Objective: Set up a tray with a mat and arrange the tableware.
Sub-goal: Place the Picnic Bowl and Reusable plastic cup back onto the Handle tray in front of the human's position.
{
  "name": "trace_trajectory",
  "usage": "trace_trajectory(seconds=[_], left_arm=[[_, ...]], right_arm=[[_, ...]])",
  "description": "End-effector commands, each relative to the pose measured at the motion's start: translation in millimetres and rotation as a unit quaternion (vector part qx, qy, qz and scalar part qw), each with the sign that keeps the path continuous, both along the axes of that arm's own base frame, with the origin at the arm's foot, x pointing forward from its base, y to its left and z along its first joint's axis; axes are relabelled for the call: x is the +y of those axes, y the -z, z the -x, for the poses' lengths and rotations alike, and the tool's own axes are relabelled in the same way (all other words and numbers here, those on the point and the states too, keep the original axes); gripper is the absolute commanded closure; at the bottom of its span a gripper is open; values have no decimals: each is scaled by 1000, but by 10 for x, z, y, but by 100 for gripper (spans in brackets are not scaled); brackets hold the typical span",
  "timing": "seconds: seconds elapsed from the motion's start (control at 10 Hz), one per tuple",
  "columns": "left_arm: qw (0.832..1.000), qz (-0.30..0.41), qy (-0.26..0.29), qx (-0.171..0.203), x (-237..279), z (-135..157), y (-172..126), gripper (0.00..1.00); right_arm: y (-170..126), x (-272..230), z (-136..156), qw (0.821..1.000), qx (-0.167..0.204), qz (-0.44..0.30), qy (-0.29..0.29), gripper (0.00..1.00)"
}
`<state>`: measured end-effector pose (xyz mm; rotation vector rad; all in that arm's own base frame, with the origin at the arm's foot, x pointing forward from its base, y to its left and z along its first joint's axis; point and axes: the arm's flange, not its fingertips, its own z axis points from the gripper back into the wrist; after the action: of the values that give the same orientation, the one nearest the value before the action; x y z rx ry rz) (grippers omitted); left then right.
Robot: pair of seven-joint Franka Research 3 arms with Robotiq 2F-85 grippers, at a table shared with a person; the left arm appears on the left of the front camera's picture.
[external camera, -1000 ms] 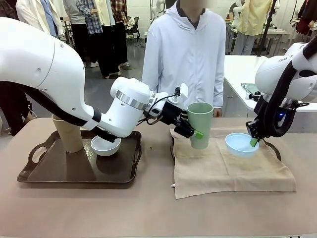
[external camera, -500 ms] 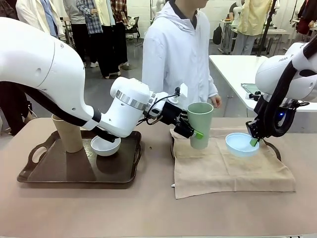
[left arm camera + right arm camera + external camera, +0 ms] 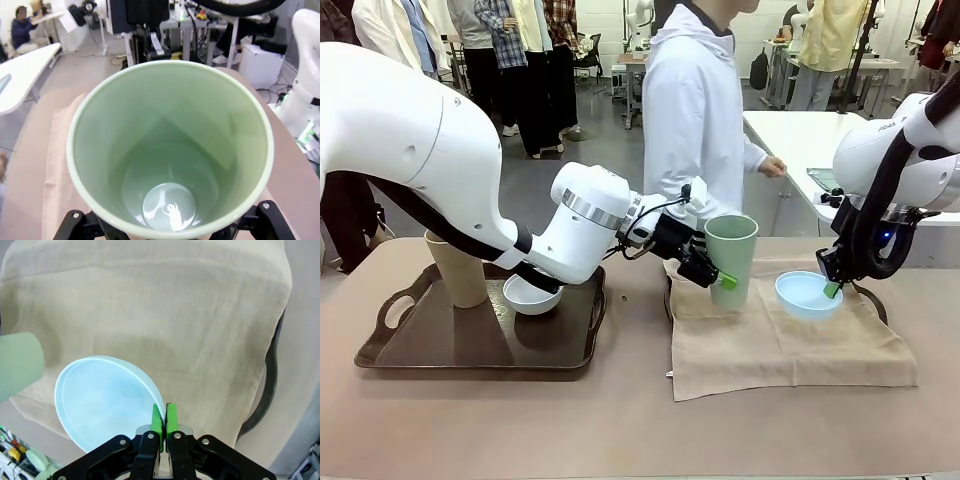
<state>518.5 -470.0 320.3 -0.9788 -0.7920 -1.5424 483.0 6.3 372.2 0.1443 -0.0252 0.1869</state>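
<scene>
While my left end effector [image 3: 720, 276] stands wide, clamped round the upright pale green cup [image 3: 731, 255] over the mat [image 3: 790, 350], my right end effector [image 3: 833, 289] is pinched fully closed on the rim of the light blue bowl [image 3: 804, 293], the bowl just left of it. The tan cup [image 3: 455, 272] and white bowl [image 3: 532, 294] sit in the tray [image 3: 470, 352], well left of both.

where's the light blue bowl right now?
Front view, right side: the light blue bowl is over the tan mat, its rim pinched by the right gripper, just right of the pale green cup.
</scene>
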Motion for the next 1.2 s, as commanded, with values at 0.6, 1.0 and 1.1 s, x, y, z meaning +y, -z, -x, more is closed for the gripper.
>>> trace_trajectory(seconds=[0.6,1.0,1.1], left_arm=[[999,-25,28,-26,-162,-66,269,16],[998,-41,44,-20,-136,-13,232,0],[998,-52,40,-20,-109,4,200,0]], right_arm=[[337,6,-195,1000,-7,-19,-14,96],[234,17,-143,1000,-11,4,-7,73],[177,26,-105,1000,-8,9,-8,0]])
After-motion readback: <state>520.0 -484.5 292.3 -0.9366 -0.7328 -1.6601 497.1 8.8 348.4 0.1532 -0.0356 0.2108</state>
